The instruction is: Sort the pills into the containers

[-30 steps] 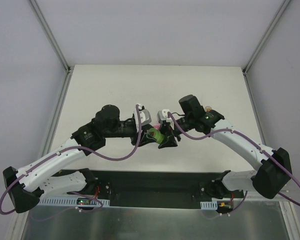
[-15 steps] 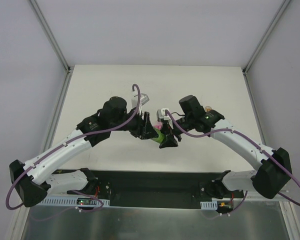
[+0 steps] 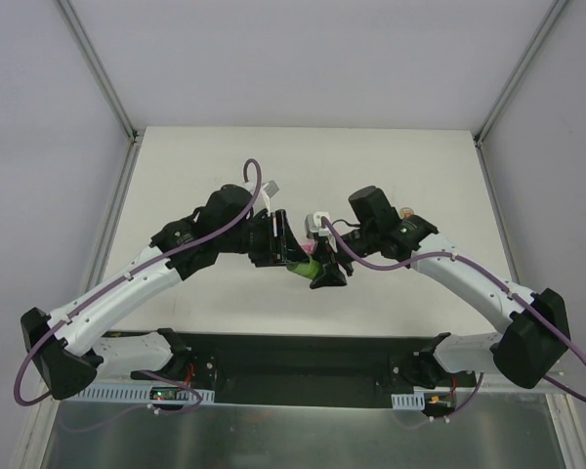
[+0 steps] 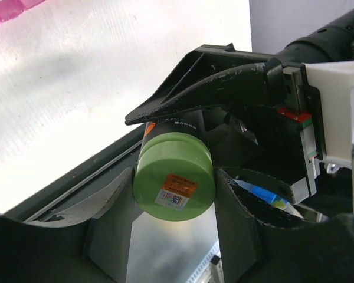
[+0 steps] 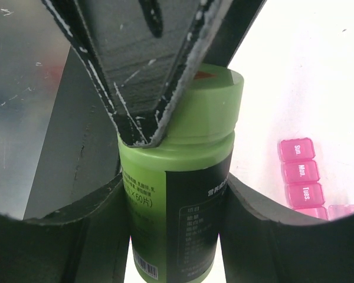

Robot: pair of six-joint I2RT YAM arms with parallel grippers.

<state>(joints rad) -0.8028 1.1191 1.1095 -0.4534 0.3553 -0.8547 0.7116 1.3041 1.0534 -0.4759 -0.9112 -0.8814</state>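
Green bottle (image 5: 177, 224) gripped in my right gripper (image 5: 174, 186) | left gripper (image 4: 174, 177) clamped on its cap (image 4: 173, 186), cap not off yet | pink containers (image 5: 300, 171) look shut, no pills sorted

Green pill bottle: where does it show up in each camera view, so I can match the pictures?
Top external: the green pill bottle is a small green patch just below the picture's middle.
Left wrist: lower centre, its cap facing the camera.
Right wrist: centre to bottom, cap end up in the picture, its label showing.
Shared landmark: the pink containers, top-left corner in left wrist, right edge in right wrist; from above a small pink patch just behind the bottle.
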